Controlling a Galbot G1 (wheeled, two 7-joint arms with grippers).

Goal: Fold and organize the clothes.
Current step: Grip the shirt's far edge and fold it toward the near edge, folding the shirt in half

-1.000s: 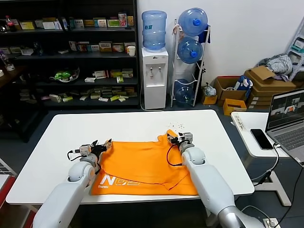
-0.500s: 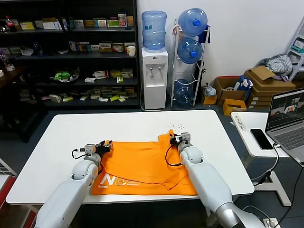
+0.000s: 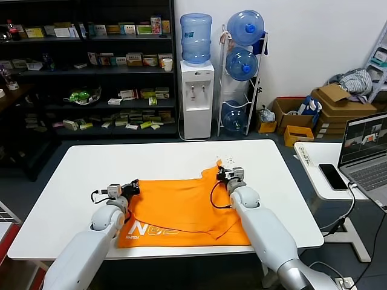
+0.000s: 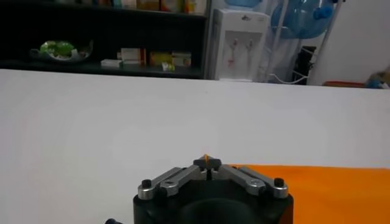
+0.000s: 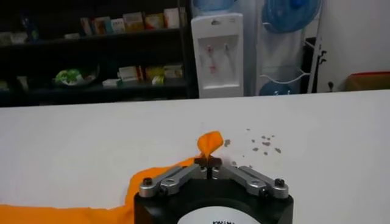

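Bare table (image 3: 151, 160) beyond T-shirt (image 3: 181, 208); laptop (image 3: 369, 154) right, well apart.

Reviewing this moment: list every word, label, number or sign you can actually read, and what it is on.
"N": first big white letter on the orange T-shirt; the rest of that print is unclear.
Small line under it: too small.
Print on the right gripper housing: cut off, unreadable.
Shelf boxes, laptop: too small.

office: stocked shelves (image 3: 91, 66), water dispenser (image 3: 198, 96), laptop (image 3: 366, 154)
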